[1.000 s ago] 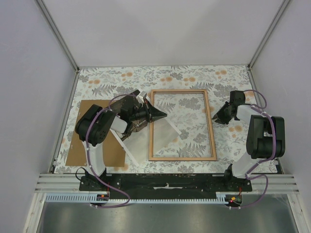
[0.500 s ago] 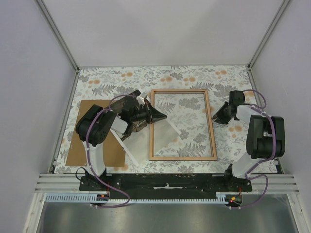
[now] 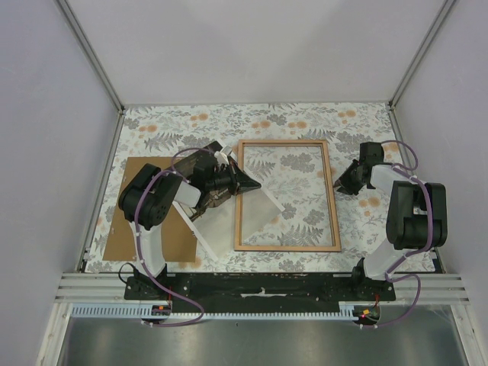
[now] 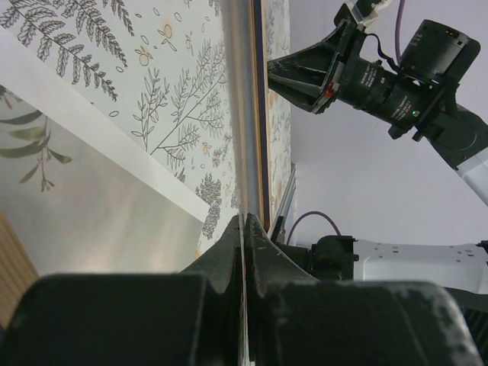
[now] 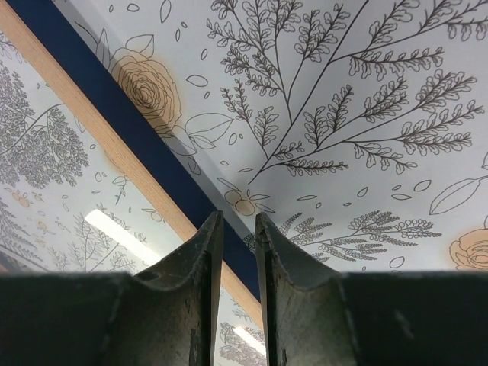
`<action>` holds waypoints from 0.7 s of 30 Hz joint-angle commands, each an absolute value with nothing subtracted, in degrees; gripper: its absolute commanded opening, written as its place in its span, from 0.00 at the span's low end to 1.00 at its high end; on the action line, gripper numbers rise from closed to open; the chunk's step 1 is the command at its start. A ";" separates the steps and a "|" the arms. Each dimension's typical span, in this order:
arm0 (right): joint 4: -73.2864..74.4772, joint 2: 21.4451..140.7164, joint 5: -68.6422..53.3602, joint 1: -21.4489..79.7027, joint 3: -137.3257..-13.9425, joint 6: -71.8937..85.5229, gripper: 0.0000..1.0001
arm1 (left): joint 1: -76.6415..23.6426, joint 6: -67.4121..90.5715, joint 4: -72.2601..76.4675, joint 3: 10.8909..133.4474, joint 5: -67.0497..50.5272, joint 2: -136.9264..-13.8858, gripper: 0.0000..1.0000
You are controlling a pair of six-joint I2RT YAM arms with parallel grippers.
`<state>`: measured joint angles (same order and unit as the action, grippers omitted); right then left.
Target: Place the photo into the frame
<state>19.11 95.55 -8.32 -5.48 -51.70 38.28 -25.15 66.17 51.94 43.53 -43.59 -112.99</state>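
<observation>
The left gripper [image 3: 250, 184], jaws pinched shut, is above the photo [image 3: 217, 229], which lies picture side up across the left rail of the frame [image 3: 286, 248] on the worktop [image 3: 168, 130]; it would best slide the sheet in low and square, with the right gripper [image 3: 340, 184], jaws narrowly apart and empty, steadying the right rail.

frame [image 3: 284, 142]: light wood, blue front | photo [image 3: 219, 229]: dark and grey, white border | cloth [image 3: 229, 122]: grey ferns, orange flowers | panel [image 3: 126, 221]: brown

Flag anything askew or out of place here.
The photo sits crooked, picture side up, across the left edge of the frame: part inside it, part over the tablecloth, not square with it. The left gripper is shut above the sheet.
</observation>
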 commanded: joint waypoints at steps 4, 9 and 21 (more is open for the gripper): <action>20.65 96.68 -7.12 -4.48 -52.21 36.83 0.31 | -25.84 59.95 47.64 46.75 -43.42 -113.03 0.02; 20.74 96.59 -6.94 -4.39 -52.38 36.83 0.31 | -26.28 57.57 43.07 48.16 -42.80 -113.29 0.02; 20.92 96.77 -6.94 -3.96 -52.65 36.56 0.31 | -26.54 55.90 38.67 49.48 -41.92 -113.64 0.02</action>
<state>19.11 95.55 -7.20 -4.97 -51.99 37.60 -25.28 59.24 39.13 47.16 -42.17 -113.01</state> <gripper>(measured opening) 0.311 0.026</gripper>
